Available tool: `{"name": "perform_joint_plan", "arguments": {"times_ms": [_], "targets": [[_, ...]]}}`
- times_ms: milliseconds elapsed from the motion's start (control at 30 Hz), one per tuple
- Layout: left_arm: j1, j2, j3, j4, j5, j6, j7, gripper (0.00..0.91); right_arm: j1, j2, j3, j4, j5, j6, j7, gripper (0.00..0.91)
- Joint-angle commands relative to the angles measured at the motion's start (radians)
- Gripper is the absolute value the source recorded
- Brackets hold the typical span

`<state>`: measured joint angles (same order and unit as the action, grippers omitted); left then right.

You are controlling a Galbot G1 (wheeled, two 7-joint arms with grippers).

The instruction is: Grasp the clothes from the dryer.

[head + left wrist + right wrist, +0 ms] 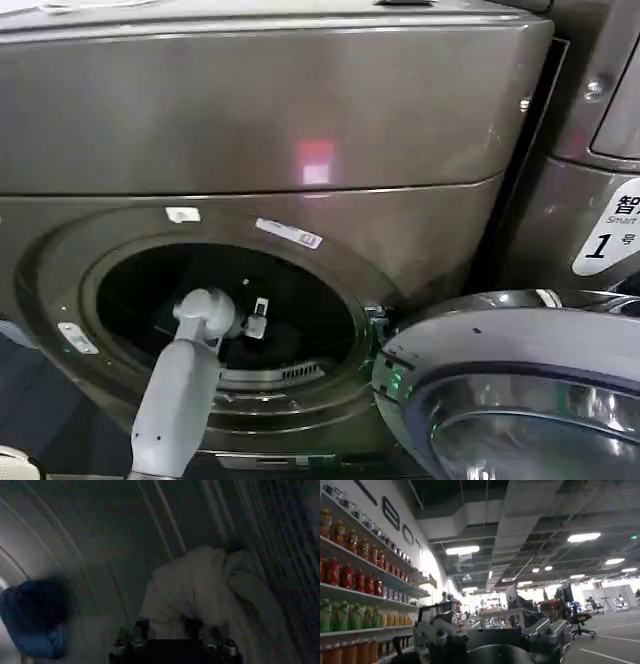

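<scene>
Inside, deep in the steel drum of the dryer [300, 120], a pale garment [210, 592] lies crumpled in a soft heap against the ribbed wall, with a blue bundle [35, 617] well apart from it further round the curve. The pale piece looks light and limp, the sort of cloth that sags and slips through a loose hold, so a raised fold near the middle of the heap seems the best spot to pinch; an edge would probably just trail.

The left claw [167, 627] hangs just short of that heap, its two dark fingers [141, 628] apart and holding nothing, the cloth showing between them. In the dim drum I can't be sure whether the tips already brush the fabric. From outside, the left arm [185, 385] reaches up through the round porthole [225, 310], beside the swung-open door [510, 380]. The right claw [490, 630] is parked away from the machine, pointing toward the room's ceiling and shelves of bottles [355, 575], its fingers spread and empty.
</scene>
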<state>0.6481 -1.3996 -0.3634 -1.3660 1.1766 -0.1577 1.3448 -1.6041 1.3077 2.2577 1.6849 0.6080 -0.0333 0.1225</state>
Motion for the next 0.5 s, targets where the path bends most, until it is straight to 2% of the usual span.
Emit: {"name": "perform_joint_plan", "arguments": {"times_ms": [33, 167, 267, 333, 367, 400, 433, 500], "targets": [[-0.002, -0.001, 0.005, 0.073, -0.082, 0.047, 0.002, 0.000, -0.003, -0.002, 0.003, -0.006, 0.000, 0.000, 0.001, 0.907], [0.005, 0.006, 0.021, 0.004, -0.189, 0.106, -0.013, 0.000, -0.004, 0.000, 0.004, -0.001, -0.013, -0.010, -0.004, 0.907], [0.002, 0.005, 0.021, -0.034, -0.246, 0.126, -0.093, 0.000, -0.006, 0.000, 0.000, 0.005, -0.010, -0.017, -0.002, 0.907], [-0.005, 0.001, 0.021, -0.046, -0.298, 0.143, -0.274, 0.000, -0.008, 0.001, -0.002, 0.009, -0.011, -0.019, -0.002, 0.907], [-0.010, -0.004, 0.019, -0.052, -0.332, 0.163, -0.303, 0.000, -0.009, 0.001, -0.004, 0.012, -0.010, -0.019, -0.002, 0.907], [-0.015, -0.010, 0.019, -0.062, -0.375, 0.203, -0.447, 0.000, -0.009, 0.000, -0.006, 0.015, -0.012, -0.022, -0.001, 0.907], [-0.019, -0.015, 0.017, -0.064, -0.387, 0.213, -0.461, 0.000, -0.009, 0.000, -0.007, 0.017, -0.012, -0.026, -0.001, 0.907], [-0.029, -0.036, 0.010, -0.069, -0.425, 0.281, -0.649, 0.000, -0.009, 0.001, -0.011, 0.024, -0.016, -0.026, -0.003, 0.907]]}}
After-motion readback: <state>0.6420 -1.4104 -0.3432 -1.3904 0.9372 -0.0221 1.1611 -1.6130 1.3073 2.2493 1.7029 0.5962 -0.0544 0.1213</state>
